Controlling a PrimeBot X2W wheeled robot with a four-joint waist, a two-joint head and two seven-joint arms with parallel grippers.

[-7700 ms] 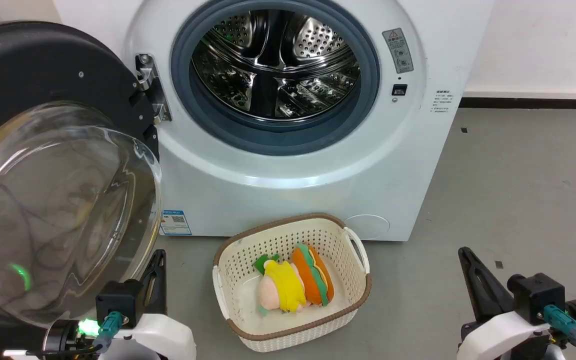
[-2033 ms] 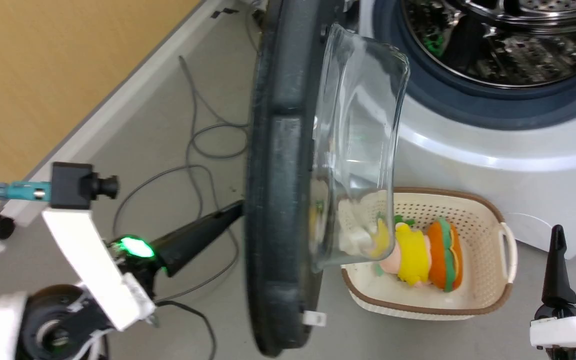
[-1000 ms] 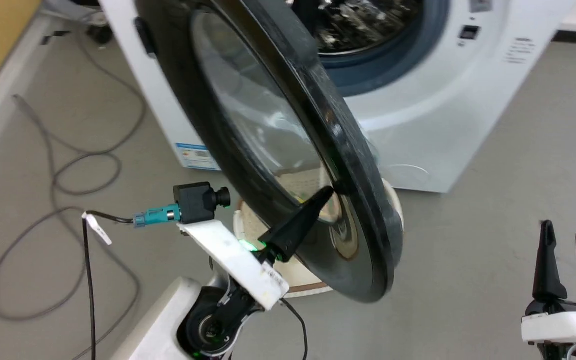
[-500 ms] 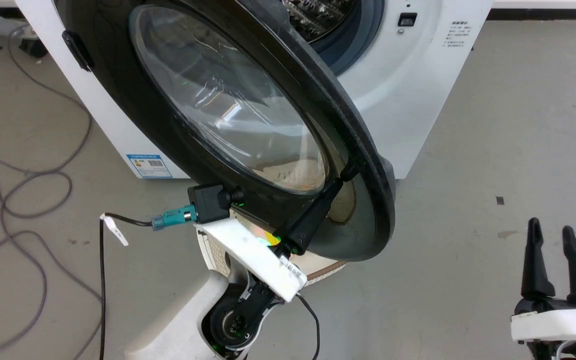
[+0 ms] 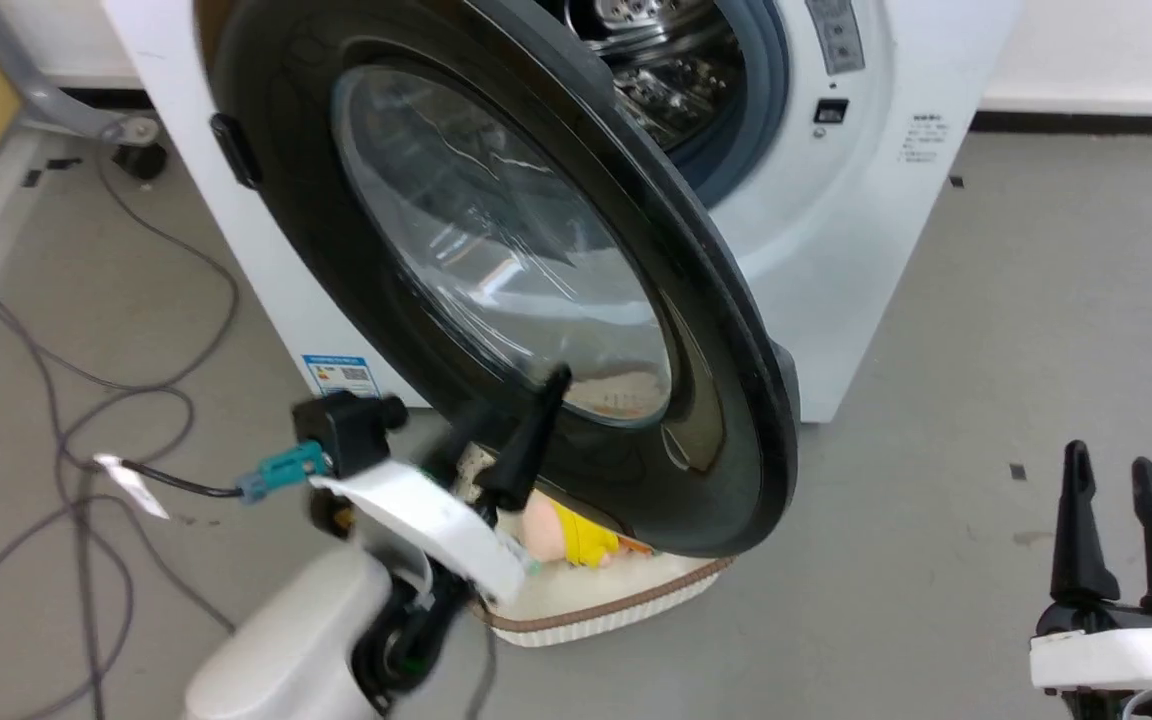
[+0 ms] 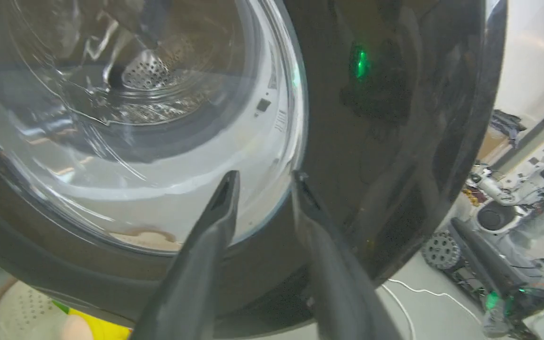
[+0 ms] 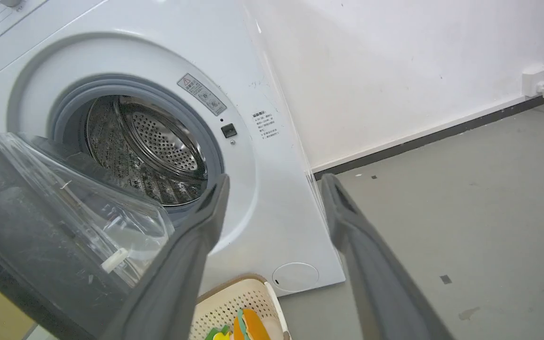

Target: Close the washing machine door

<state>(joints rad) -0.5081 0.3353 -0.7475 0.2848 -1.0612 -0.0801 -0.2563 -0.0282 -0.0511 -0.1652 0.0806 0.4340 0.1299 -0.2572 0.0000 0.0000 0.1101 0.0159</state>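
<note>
One door (image 5: 496, 250), black-rimmed around one glass window, stands partly open across the upper middle of the head view. Its attached side is at the upper left and its free edge swings out toward the lower centre. Behind it, at the upper right, is one white washer (image 5: 836, 230) with its steel drum (image 5: 656, 70) uncovered. Two grippers show. The left gripper (image 5: 506, 415) rises from the lower left, its two fingers spread with a gap and nothing held; the tips lie in front of the door's lower rim, and contact cannot be told. The right gripper (image 5: 1108, 460) stands at the lower right, well apart from the door, its two fingers spread wide and empty. One cream basket (image 5: 596, 600) sits under the door's lower edge, with a pink-and-yellow toy (image 5: 566, 530) inside. Grey cables (image 5: 86, 400) loop at the left.
</note>
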